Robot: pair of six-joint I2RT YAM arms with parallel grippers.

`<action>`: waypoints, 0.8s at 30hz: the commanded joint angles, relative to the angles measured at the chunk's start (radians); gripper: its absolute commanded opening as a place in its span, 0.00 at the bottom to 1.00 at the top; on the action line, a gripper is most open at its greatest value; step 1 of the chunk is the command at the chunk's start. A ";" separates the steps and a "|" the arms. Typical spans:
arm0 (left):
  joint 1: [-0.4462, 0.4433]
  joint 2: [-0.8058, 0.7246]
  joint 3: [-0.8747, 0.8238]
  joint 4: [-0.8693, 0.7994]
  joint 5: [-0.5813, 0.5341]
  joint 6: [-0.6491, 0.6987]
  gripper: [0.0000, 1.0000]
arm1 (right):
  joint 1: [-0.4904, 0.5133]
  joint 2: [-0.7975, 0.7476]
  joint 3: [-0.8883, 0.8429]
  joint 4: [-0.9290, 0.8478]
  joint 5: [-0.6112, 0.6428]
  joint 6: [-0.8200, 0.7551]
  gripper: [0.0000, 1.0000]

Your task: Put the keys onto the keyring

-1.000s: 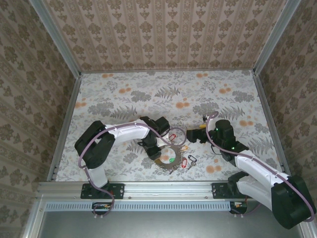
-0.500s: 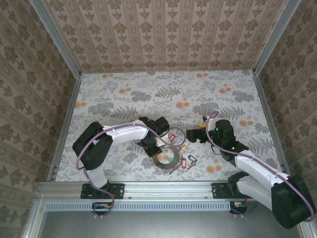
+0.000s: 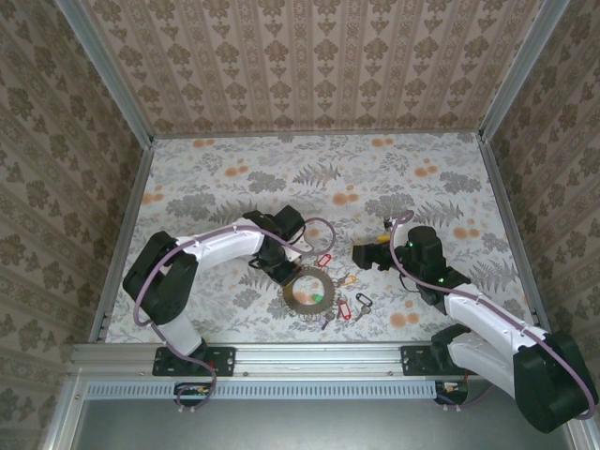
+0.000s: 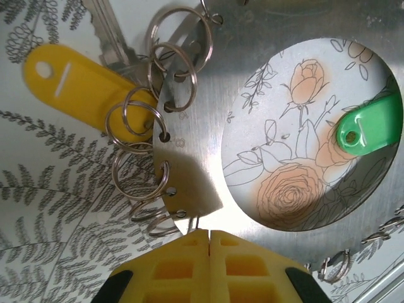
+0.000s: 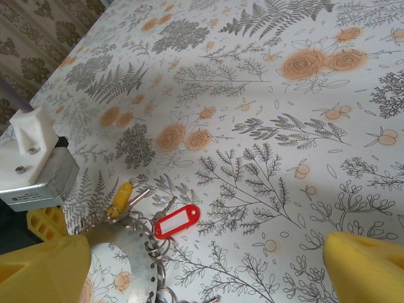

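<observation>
- keyring (image 4: 202,126) lying flat on tablecloth (image 3: 234,178)
- left gripper (image 4: 209,243) closing tight at its rim, nothing visibly pinched
- right gripper (image 5: 205,252) hanging wide apart above red-tag key (image 5: 177,222)
- risk: fingers slipping off thin rim, dragging keyring

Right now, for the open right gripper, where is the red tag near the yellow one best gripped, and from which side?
I would grip the red tag across its long edges, near its free end, coming from above on the side away from the keyring. It lies flat, so only its thin edges offer a hold, and its other end is crowded by small rings.
</observation>
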 commanded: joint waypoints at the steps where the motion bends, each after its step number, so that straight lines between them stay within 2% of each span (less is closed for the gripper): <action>1: 0.008 0.003 -0.019 0.053 0.061 -0.047 0.00 | -0.005 -0.009 0.003 0.024 -0.002 0.009 0.96; 12: 0.009 0.027 -0.040 0.062 0.018 -0.039 0.00 | -0.006 -0.008 0.015 0.019 0.000 0.000 0.96; 24: 0.000 0.041 -0.039 0.049 -0.023 -0.030 0.17 | -0.006 -0.006 0.032 0.006 -0.002 -0.007 0.96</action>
